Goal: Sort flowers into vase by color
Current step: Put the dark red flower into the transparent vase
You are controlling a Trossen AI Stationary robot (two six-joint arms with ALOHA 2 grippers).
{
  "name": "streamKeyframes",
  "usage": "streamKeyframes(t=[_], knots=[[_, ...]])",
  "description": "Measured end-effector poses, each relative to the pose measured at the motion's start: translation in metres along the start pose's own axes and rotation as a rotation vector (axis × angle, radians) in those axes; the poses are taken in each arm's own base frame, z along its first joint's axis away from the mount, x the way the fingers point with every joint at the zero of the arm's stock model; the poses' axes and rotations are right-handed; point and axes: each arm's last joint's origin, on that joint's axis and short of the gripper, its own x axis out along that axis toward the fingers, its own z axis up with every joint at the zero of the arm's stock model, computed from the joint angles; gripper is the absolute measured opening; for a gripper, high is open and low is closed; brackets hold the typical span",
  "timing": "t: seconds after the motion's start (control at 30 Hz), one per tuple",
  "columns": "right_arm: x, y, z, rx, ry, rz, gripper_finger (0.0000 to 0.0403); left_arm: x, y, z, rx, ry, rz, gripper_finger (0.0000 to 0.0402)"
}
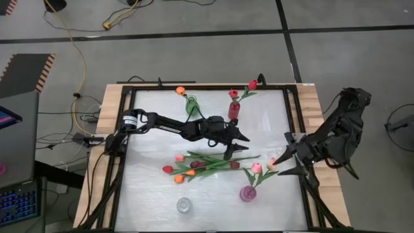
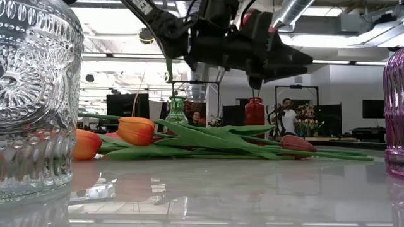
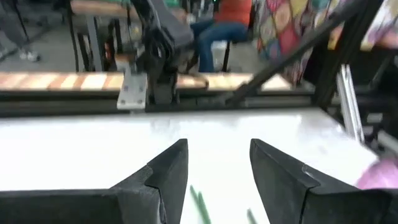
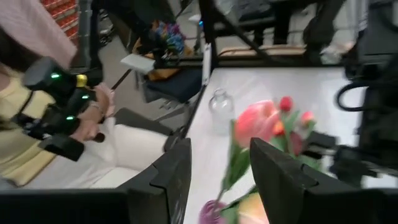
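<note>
Picking step. Left hand (image 1: pixel 238 147), fingers spread and empty, hovers at frame centre over the loose flowers (image 1: pixel 204 164) lying on the counter (image 1: pixel 149 194). Right hand (image 1: pixel 283 163), spread, moves at right beside the pink vase (image 1: pixel 248 193). Next: descend, pinch one stem.

Grey floor (image 1: pixel 194 52) crossed by dark lines, yellow cable (image 1: pixel 71 45) trailing.

Four vases (image 1: pixel 192 105), about ten flowers (image 1: pixel 194 165), two arms (image 1: pixel 181 127).
</note>
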Motion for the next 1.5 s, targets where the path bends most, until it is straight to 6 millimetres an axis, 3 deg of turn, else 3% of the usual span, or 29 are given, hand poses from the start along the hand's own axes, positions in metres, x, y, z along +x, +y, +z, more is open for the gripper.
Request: streamKeyframes(t=[0.5, 0.73, 0.9, 1.33, 1.5], knots=[[-0.021, -0.041, -0.001, 0.01, -0.022, -0.292, 0.0188, -0.053, -0.048, 0.024, 0.152, 0.499, 0.019, 0.016], [-0.016, -0.053, 0.001, 0.028, -0.009, -0.398, 0.0188, -0.069, -0.066, 0.012, 0.097, 0.728, 0.005, 0.016], [-0.012, -0.06, 0.0, -0.009, 0.029, -0.461, 0.0188, -0.072, -0.079, 0.002, 0.074, 0.833, 0.009, 0.016], [-0.012, -0.071, 0.001, 0.021, 0.031, -0.534, 0.0188, -0.069, -0.103, 0.0, 0.042, 0.831, 0.132, 0.016], [-0.012, -0.071, 0.001, 0.021, 0.032, -0.534, 0.0188, -0.06, -0.109, -0.015, 0.052, 0.86, 0.127, 0.016]])
